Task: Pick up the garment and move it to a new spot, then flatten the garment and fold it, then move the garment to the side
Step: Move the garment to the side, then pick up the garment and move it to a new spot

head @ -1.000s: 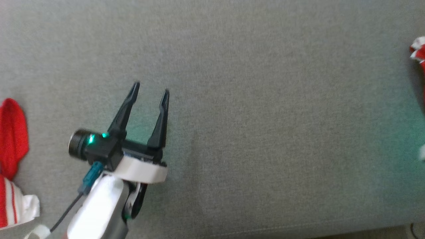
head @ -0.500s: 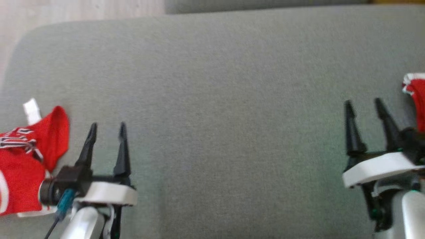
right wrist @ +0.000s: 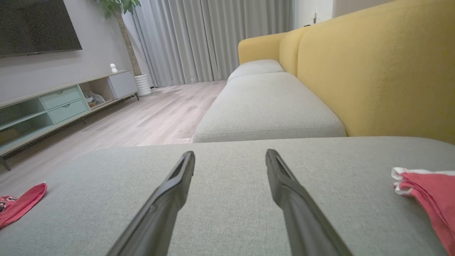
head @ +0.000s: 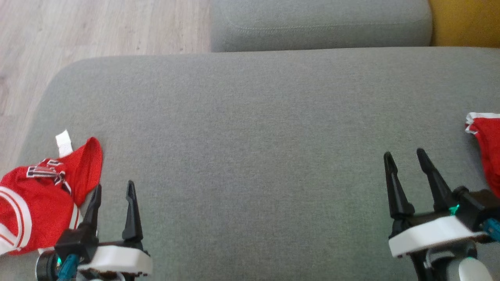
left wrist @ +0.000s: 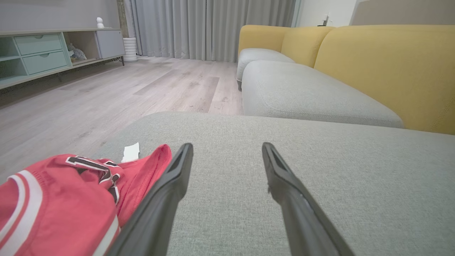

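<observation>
Grey sofa seat: your left gripper, spread and empty, sits just right of the red jersey; your right gripper is likewise spread.

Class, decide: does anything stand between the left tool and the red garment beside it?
Nothing visible does. The garment lies on the cushion right beside the open left tool, at its left, with no other thing between them.

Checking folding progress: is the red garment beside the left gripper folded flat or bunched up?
Bunched up: the red garment lies in a rumpled heap on the grey cushion, not flat.
</observation>
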